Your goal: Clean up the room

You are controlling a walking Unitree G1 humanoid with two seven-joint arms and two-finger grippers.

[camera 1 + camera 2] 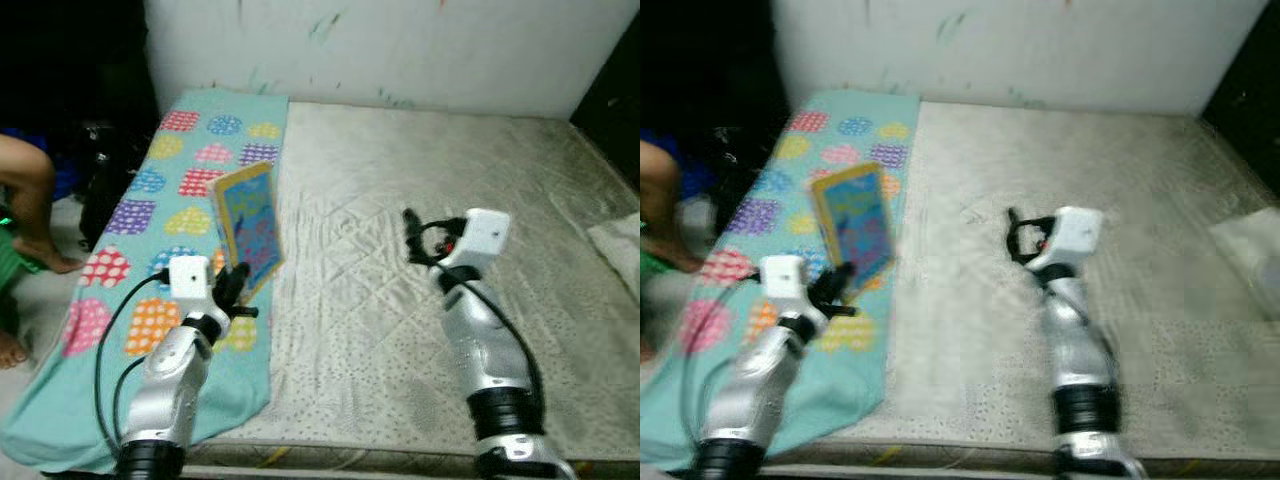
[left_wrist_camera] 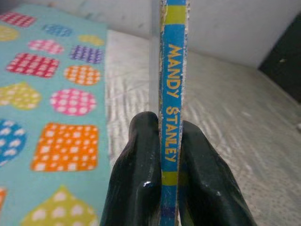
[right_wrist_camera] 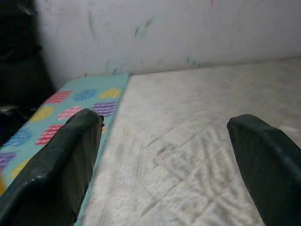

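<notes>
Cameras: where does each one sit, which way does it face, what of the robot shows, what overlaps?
Left eye view: on the head, looking forward and down at the mattress; both silver arms show, the left pincer holding up a book.
Right eye view: the stereo twin, same scene.
Left wrist view: along the left pincer's fingers, clamped on the book's spine, over the blanket.
Right wrist view: along the open right pincer, toward the wall.
Shared: both wrist views catch blanket and mattress.
</notes>
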